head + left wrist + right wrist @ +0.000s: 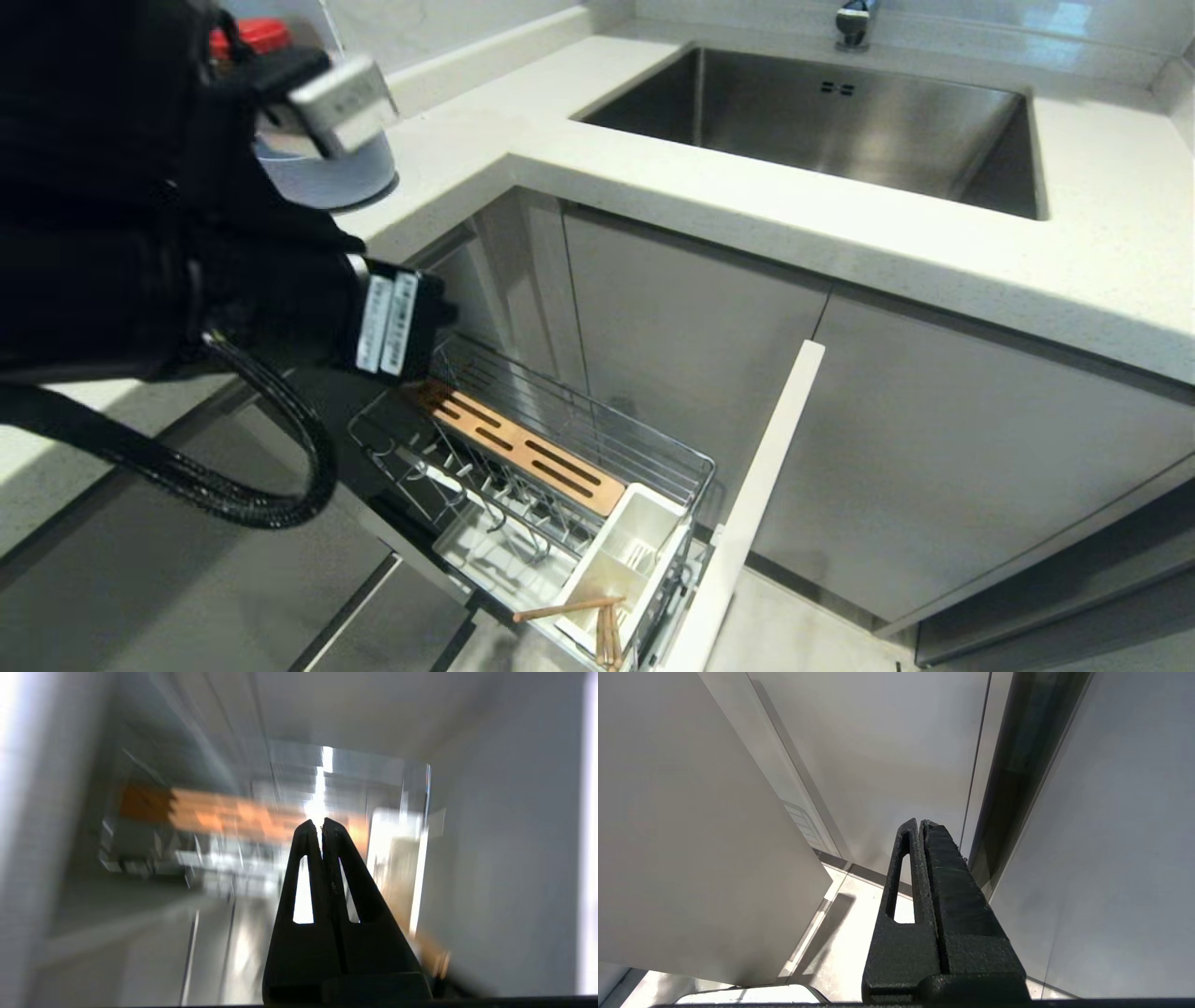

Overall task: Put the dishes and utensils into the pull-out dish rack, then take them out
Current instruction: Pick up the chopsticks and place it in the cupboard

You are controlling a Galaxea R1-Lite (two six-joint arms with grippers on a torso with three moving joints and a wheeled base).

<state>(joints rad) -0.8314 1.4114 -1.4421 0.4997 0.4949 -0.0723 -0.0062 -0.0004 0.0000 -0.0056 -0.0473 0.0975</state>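
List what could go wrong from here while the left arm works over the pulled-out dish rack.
1. The chopsticks lie at the rack's front edge, one sticking out sideways from the white cup; a bump may knock them to the floor.
2. The left gripper is shut and empty above the wooden board; a misjudged descent might strike the wires.
3. The blue bowl sits near the counter's corner behind the left arm, which might nudge it.

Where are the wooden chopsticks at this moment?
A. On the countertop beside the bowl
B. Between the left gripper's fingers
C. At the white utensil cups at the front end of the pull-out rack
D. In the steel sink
C: the chopsticks lie at the white utensil cups of the pull-out rack.
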